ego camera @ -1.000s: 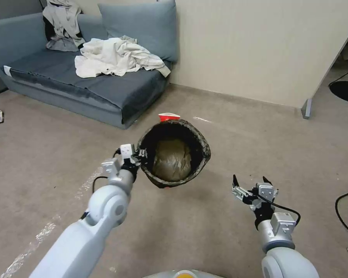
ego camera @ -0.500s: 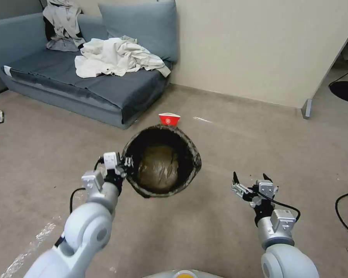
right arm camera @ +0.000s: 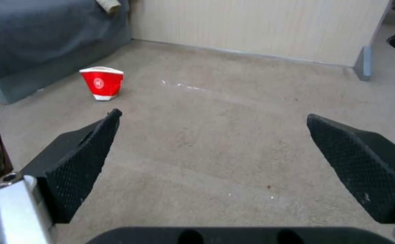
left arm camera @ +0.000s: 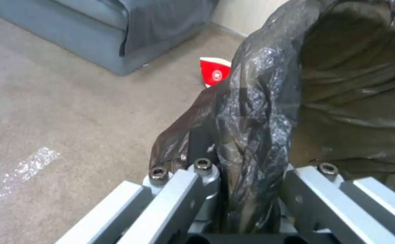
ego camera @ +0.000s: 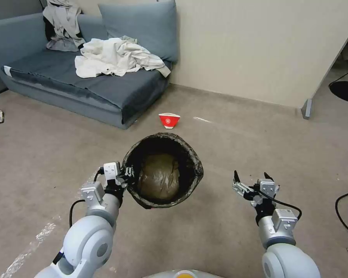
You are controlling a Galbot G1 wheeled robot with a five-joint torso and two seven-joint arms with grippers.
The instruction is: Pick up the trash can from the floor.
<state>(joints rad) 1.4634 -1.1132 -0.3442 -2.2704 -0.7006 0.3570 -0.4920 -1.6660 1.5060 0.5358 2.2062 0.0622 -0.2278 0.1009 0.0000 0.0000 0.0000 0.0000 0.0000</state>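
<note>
Centre frame, left hand (ego camera: 128, 172) grips the bin (ego camera: 163, 170) by its rim, lifted off the floor (ego camera: 228, 231); right hand (ego camera: 251, 184) open, lower right. Next likely needs a steady hold.

No text, number or brand can be read with certainty. The one sign is a small round white emblem on the red side of the paper bowl (ego camera: 169, 120), which stands on the floor (ego camera: 239, 139) just above the middle of the head view; the same bowl (right arm camera: 102, 83) shows it in the upper left of the right wrist view, but its characters are too small to read.
</note>
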